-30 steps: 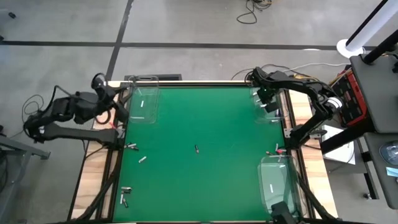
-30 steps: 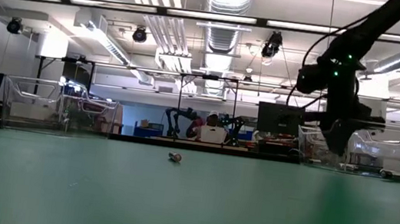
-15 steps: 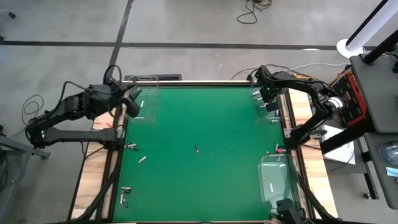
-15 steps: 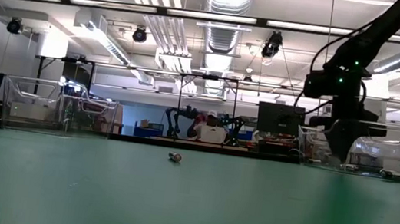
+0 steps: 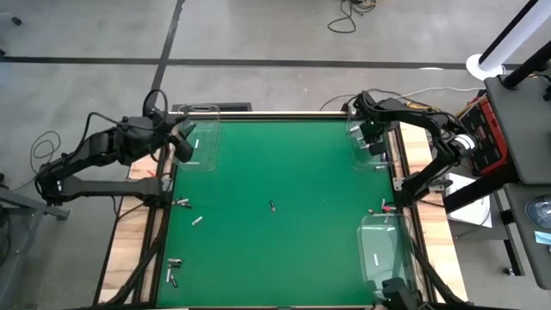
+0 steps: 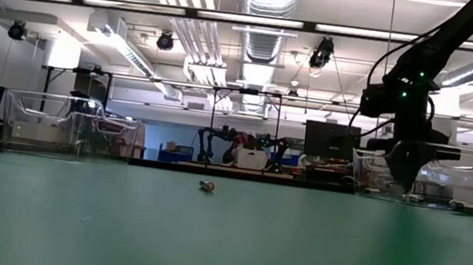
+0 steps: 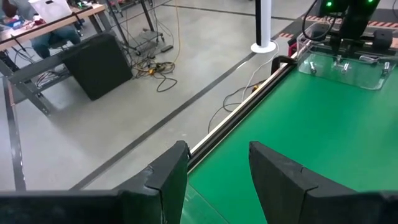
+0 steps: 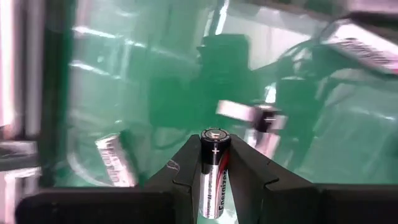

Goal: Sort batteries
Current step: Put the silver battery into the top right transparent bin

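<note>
between right gripper fingers: battery

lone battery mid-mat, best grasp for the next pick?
Take the lone battery across its round barrel at mid-length, coming straight down. In the high view it lies flat on the green mat, long axis roughly toward the far edge, with nothing beside it, so the fingers should likely close from its two long sides.

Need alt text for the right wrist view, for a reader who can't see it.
The right gripper holds a battery upright between its dark fingers, plus end up, above a clear tray on the green mat. More batteries lie loose in the tray below it.
</note>
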